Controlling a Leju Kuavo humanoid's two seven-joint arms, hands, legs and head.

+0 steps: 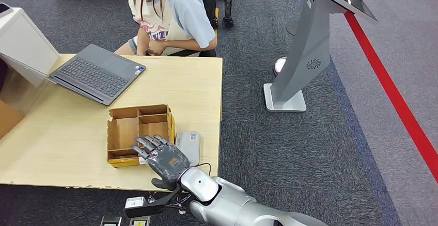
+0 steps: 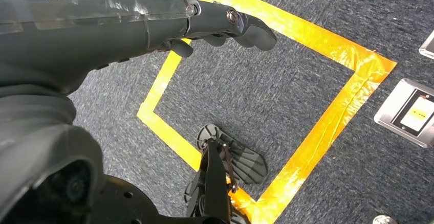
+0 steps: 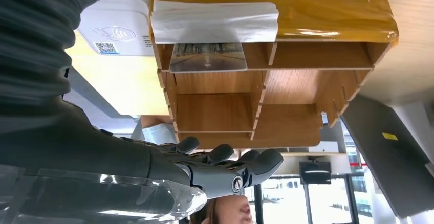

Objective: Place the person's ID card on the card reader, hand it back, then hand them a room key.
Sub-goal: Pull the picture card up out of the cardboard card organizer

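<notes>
My right hand (image 1: 161, 159) hovers over the near edge of the wooden organizer box (image 1: 138, 127), fingers apart and holding nothing. In the right wrist view its fingers (image 3: 233, 163) stretch toward the box (image 3: 286, 81). A picture-printed card (image 3: 207, 56) lies in a near compartment, beside a white strip (image 3: 215, 21) on the box's front wall. The pale card reader (image 1: 189, 146) (image 3: 116, 29) lies flat on the table just right of the box. My left hand (image 2: 225, 24) hangs over the carpet with its fingers loosely extended and nothing in them. The person (image 1: 168, 14) sits at the table's far side.
An open grey laptop (image 1: 98, 72) sits at the back left of the wooden table (image 1: 62, 138). A white stand (image 1: 23, 43) is at the far left. A grey kiosk (image 1: 310, 45) stands on the carpet to the right, with a red floor line (image 1: 392, 92) beyond.
</notes>
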